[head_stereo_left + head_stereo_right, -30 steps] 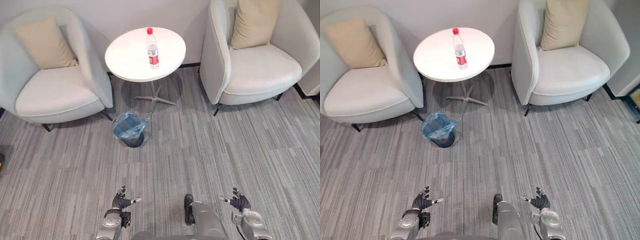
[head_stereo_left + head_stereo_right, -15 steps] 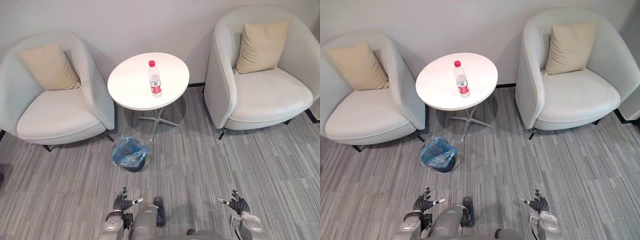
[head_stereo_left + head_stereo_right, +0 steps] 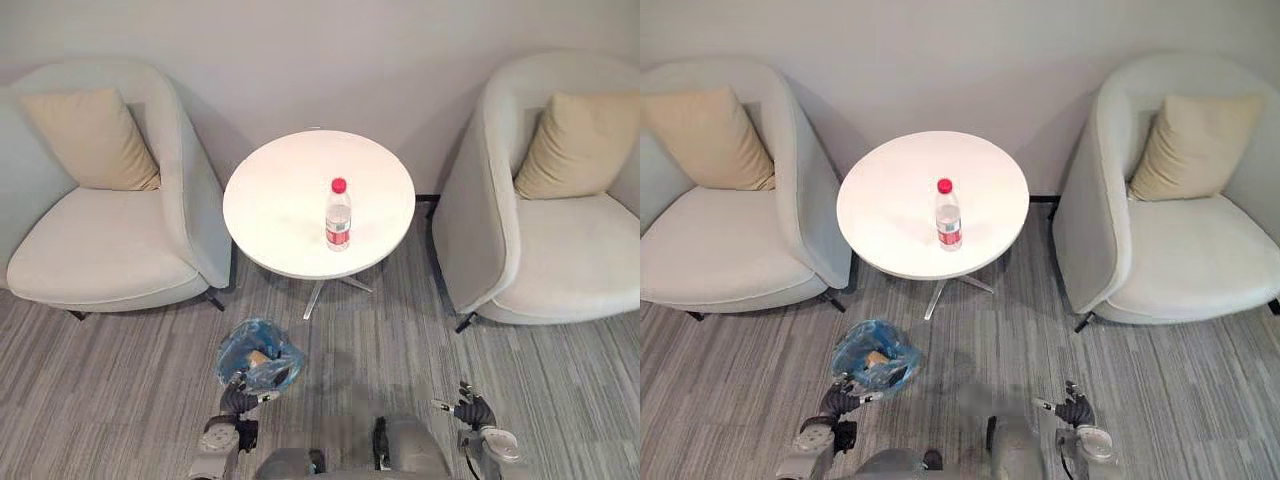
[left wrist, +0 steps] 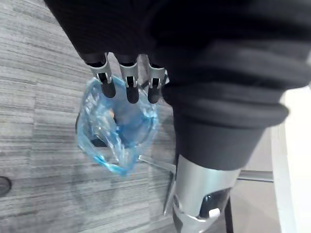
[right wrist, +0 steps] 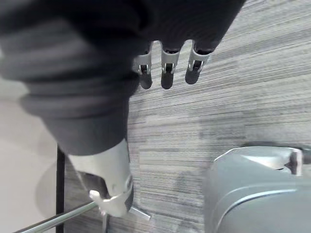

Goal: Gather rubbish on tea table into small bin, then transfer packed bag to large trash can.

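Bottle [image 3: 338, 213] stands upright near the middle of the round white tea table [image 3: 270, 205]. Small bin [image 3: 238, 348] with blue bag liner sits on carpet [image 3: 110, 385] just in front of table. Left hand [image 3: 238, 400] hangs low, just beside bin, fingers loose, holding nothing. Right hand [image 3: 473, 410] is well apart over carpet, fingers spread, empty.

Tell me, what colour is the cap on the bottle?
The cap on the bottle is red. It shows best in the left eye view.
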Tool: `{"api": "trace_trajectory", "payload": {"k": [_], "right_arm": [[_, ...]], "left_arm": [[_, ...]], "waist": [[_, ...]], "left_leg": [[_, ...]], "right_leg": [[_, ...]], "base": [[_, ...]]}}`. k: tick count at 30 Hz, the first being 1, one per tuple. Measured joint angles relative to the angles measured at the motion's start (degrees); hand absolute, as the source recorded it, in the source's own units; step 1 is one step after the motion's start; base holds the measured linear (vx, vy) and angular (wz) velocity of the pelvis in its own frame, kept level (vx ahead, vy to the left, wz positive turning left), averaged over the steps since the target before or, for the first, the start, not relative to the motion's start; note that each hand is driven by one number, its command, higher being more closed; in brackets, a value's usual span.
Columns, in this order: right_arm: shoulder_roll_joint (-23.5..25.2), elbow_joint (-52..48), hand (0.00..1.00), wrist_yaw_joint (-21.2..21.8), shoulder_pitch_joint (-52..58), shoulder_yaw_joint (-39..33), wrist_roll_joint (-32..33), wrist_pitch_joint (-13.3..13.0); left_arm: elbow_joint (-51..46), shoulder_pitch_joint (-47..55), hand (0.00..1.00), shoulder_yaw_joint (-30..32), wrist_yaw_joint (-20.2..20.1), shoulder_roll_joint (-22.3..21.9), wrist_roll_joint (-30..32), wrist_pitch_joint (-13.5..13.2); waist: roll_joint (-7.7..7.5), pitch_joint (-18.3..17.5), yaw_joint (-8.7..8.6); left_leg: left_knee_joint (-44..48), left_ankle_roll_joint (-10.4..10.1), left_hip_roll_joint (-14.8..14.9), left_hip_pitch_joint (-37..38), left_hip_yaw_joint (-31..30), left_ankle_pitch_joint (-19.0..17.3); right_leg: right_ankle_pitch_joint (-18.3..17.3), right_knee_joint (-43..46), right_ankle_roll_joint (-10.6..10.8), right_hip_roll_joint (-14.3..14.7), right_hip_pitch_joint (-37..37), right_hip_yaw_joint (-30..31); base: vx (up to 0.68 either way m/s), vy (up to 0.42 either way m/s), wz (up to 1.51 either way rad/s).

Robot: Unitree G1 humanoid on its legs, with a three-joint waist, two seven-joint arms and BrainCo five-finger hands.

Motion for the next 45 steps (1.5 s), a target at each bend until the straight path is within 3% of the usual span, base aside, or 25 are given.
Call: {"api": "trace_trajectory", "payload": {"k": [1, 2, 3, 6, 7, 8, 9, 12, 14, 15, 16, 17, 19, 22, 25, 29, 37, 45], "right_arm": [[0.1, 0.0, 0.0, 0.0, 0.6, 0.0, 0.0, 0.0], [0.2, 0.1, 0.0, 0.0, 0.9, 0.0, 0.0, 0.0], [-0.7, 1.4, 0.0, 0.0, 0.5, -0.2, 0.0, 0.1], [0.0, 1.2, 0.0, 0.0, 0.2, -0.4, 0.0, 0.1], [0.3, 1.0, 0.0, 0.0, 0.6, -0.4, 0.1, 0.1], [1.0, -0.5, 0.0, 0.0, 2.0, -0.2, 0.1, 0.1], [1.6, -2.2, 0.0, -0.1, 3.3, 0.1, 0.3, 0.1], [2.5, -3.9, 0.0, -0.1, 3.9, -0.2, 1.5, -0.2], [2.4, -3.8, 0.0, -0.2, 3.9, -0.6, 2.2, -0.2], [2.2, -3.5, 0.0, -0.2, 4.0, -0.7, 2.3, -0.2], [1.6, -3.4, 0.0, -0.1, 4.0, -0.7, 2.3, -0.1], [2.1, -2.4, 0.0, -0.2, 4.0, -1.1, 2.2, 0.1], [2.8, -2.3, 0.0, -0.1, 4.0, -1.1, 2.2, 0.2], [2.7, -2.3, 0.0, -0.2, 3.9, -1.6, 1.8, 0.1], [2.4, -2.4, 0.0, -0.3, 3.3, -1.6, 1.6, 0.0], [1.5, -4.5, 0.0, -0.3, 2.7, -1.5, 0.6, 0.0], [-6.2, -17.2, 0.0, -0.1, 3.2, -1.2, -0.7, -0.8], [-8.3, -24.6, 0.0, 1.3, 3.2, 1.0, -2.3, -2.4]], "left_arm": [[0.0, 0.4, 0.0, 0.1, 0.0, 0.0, 0.0, -0.2], [0.1, 0.6, 0.0, 0.3, 0.0, 0.1, 0.0, -0.3], [1.9, 0.3, 0.0, 0.4, -0.1, -1.0, 0.0, -0.2], [2.1, 0.7, 0.0, 2.6, -0.2, -3.0, 0.0, -0.2], [1.9, 0.6, 0.0, 2.9, -0.2, -3.4, 0.0, -0.2], [1.4, 0.4, 0.0, 3.6, -0.2, -4.4, 0.0, -0.2], [0.5, 0.4, 0.0, 3.7, -0.3, -4.9, 0.0, -0.2], [-1.0, 0.6, 0.0, 3.6, -0.3, -5.1, 0.0, -0.2], [-1.4, 0.7, 0.0, 3.5, -0.3, -5.1, 0.0, -0.1], [-1.3, 0.9, 0.0, 3.5, -0.3, -5.1, -0.1, -0.1], [-1.2, 0.9, 0.0, 3.4, -0.3, -5.2, -0.1, 0.1], [-0.9, 0.7, 0.0, 3.5, -0.2, -4.6, -0.1, 0.1], [-0.3, 0.7, 0.0, 3.5, -0.2, -3.4, -0.1, 0.1], [1.8, 1.1, 0.0, 3.5, -0.2, -2.1, -0.1, 0.2], [2.3, 1.3, 0.0, 3.5, -0.2, -1.2, 0.0, 0.3], [2.3, 1.3, 0.0, 3.5, -0.2, 0.5, 0.0, 0.3], [2.0, 2.0, 0.0, 3.8, -0.3, 2.8, -0.1, 0.2], [0.7, 3.7, 0.0, 3.8, -0.4, 3.3, -0.1, 0.1]], "waist": [[-0.99, -0.6, 0.11], [-1.72, -0.8, 0.09], [0.14, -1.1, 0.26], [1.58, -1.5, 0.12], [1.56, -1.4, 0.11], [1.6, -1.1, 0.07], [1.24, -0.6, 0.35], [0.19, -0.4, 1.1], [0.83, -0.6, 1.75], [1.41, -0.8, 1.68], [2.83, -1.3, 1.58], [2.94, -1.3, 1.59], [0.79, -1.6, 1.72], [-0.56, -1.9, 1.71], [-0.48, -2.0, 1.75], [-0.38, -2.1, 1.74], [-0.37, -3.3, 1.63], [-0.75, -3.7, 1.7]], "left_leg": [[0.0, -2.7, 0.0, 1.2, -0.2, -1.3], [0.2, -3.9, -0.4, 1.7, -0.8, -2.2], [0.4, -4.9, 1.9, 2.5, -2.6, -3.1], [6.5, -6.6, 5.3, 1.1, -3.0, -2.2], [10.2, -7.4, 6.0, -0.3, -2.9, -1.7], [20.7, -9.2, 7.9, -4.4, -2.8, -0.3], [30.0, -9.1, 10.3, -8.0, -1.3, -0.6], [32.6, -8.6, 13.5, -12.9, 3.7, -0.8], [24.1, -8.4, 13.1, -14.4, 5.3, -0.6], [17.6, -8.3, 12.2, -13.8, 5.2, 0.8], [9.6, -7.7, 11.2, -13.0, 4.6, 6.1], [7.4, -7.5, 10.6, -11.7, 4.3, 5.5], [3.9, -6.7, 8.3, -10.8, 4.4, 6.7], [0.3, -5.7, 6.2, -8.6, 5.4, 7.9], [-1.7, -5.2, 4.6, -7.3, 5.6, 8.6], [-2.9, -5.2, 4.3, -7.0, 5.4, 9.3], [-6.5, -5.3, 3.9, -5.8, 4.3, 11.2], [-7.3, -5.1, 3.3, -5.8, 3.5, 11.4]], "right_leg": [[8.0, -9.9, -0.2, -0.2, 0.7, 2.1], [15.8, -10.9, -0.3, -0.8, 0.8, 2.2], [13.9, -7.6, -2.1, 0.6, 0.5, 1.2], [10.3, -8.0, -4.6, 2.3, 3.3, -2.1], [9.8, -8.4, -5.1, 2.4, 4.6, -2.9], [9.0, -10.3, -6.0, 2.8, 8.3, -4.6], [8.4, -12.0, -7.0, 3.3, 11.9, -6.2], [8.0, -14.9, -7.4, 3.2, 16.2, -7.6], [7.9, -16.0, -6.8, 2.9, 17.0, -7.8], [7.8, -16.2, -6.3, 2.9, 17.1, -7.9], [7.4, -16.1, -5.6, 3.6, 17.1, -8.1], [7.0, -16.0, -4.8, 3.2, 17.2, -7.8], [7.0, -16.1, -3.8, 1.3, 17.2, -7.7], [7.1, -17.0, -3.0, -0.1, 17.8, -7.0], [7.2, -17.7, -2.4, -0.9, 18.5, -6.6], [7.2, -17.8, -2.3, -1.0, 18.2, -6.5], [8.2, -19.7, -2.4, -0.5, 18.1, -6.3], [8.8, -20.9, -2.0, -0.8, 18.4, -6.3]], "base": [[0.41, -0.175, 0.55], [0.42, -0.219, 0.46], [0.32, -0.198, 0.29], [0.43, -0.319, 0.34], [0.3, -0.266, 0.63], [0.25, -0.22, 0.63], [0.22, -0.198, 0.61], [0.12, -0.123, 0.27], [0.11, 0.004, 0.07], [0.13, 0.101, 0.11], [0.12, 0.124, 0.14], [0.16, 0.137, 0.15], [0.12, 0.089, 0.11], [0.08, 0.069, 0.01], [0.03, 0.068, 0.01], [-0.01, 0.004, 0.01], [-0.03, -0.013, 0.0], [0.0, 0.002, 0.0]]}}
